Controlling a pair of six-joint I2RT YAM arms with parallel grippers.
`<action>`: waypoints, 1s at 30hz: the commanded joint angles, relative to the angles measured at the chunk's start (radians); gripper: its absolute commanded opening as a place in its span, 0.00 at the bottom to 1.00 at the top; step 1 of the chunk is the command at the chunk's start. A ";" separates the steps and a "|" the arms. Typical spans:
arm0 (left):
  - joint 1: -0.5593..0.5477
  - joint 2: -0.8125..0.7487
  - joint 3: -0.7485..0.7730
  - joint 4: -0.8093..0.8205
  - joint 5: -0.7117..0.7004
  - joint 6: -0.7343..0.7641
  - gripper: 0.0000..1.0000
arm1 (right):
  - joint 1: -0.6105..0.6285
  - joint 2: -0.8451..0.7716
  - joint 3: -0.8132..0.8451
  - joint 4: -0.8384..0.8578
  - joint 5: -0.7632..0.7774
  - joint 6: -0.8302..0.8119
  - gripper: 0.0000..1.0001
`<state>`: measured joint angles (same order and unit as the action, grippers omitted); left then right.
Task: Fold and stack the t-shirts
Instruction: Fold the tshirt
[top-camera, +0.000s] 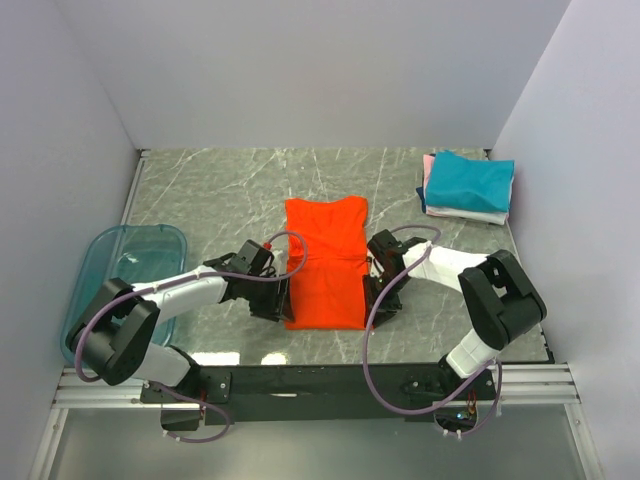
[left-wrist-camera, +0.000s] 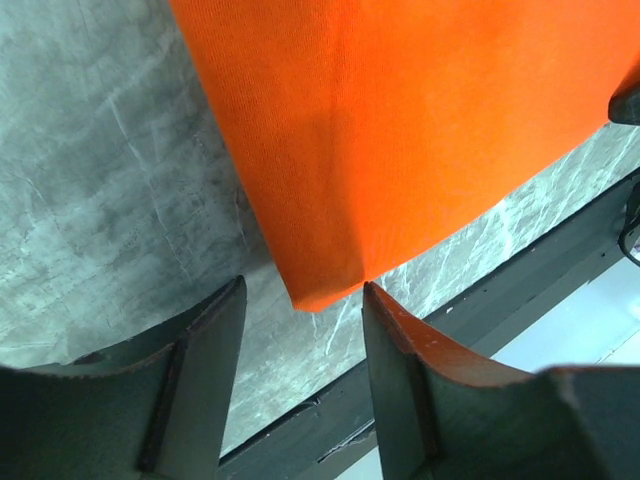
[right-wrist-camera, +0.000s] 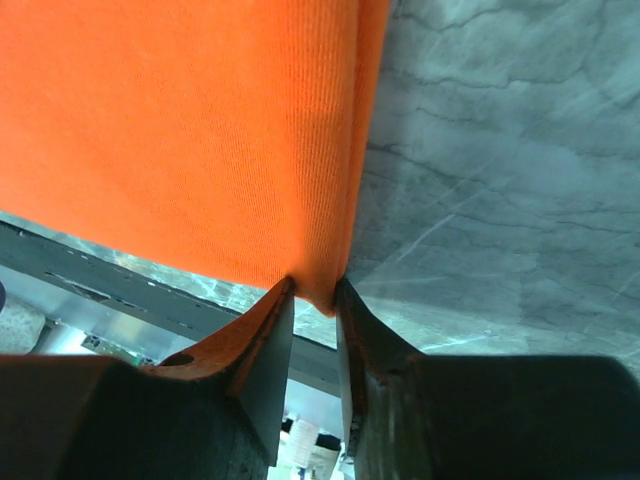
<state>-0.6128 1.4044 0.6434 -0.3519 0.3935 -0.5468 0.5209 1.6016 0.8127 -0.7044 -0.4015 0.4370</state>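
Fold stage: orange t-shirt (top-camera: 325, 265) lies flat on the counter (top-camera: 220, 190), right pincer (right-wrist-camera: 315, 295) pinching its near-right corner, left pincer (left-wrist-camera: 303, 295) agape astride the near-left one, likely needing to close before both carry the hem rearward.

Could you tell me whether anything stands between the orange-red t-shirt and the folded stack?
Nothing visible besides the right arm itself: bare grey marbled table lies between the orange-red cloth t-shirt and the teal-topped stack of folded shirts.

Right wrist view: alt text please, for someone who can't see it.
The right gripper pinches a corner of the orange-red t-shirt. The shirt fills the picture's upper left; grey marble table shows at right.
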 joint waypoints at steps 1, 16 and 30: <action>0.001 -0.018 -0.011 0.011 0.022 -0.016 0.55 | 0.014 -0.009 -0.015 0.006 0.016 0.000 0.29; -0.044 0.008 -0.044 0.025 0.008 -0.071 0.43 | 0.021 -0.017 -0.046 0.011 0.020 0.005 0.18; -0.053 0.065 -0.047 0.044 -0.022 -0.096 0.27 | 0.021 -0.022 -0.035 -0.001 0.026 -0.006 0.14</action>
<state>-0.6537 1.4368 0.6117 -0.3176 0.4088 -0.6502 0.5285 1.6005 0.7925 -0.6964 -0.4122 0.4500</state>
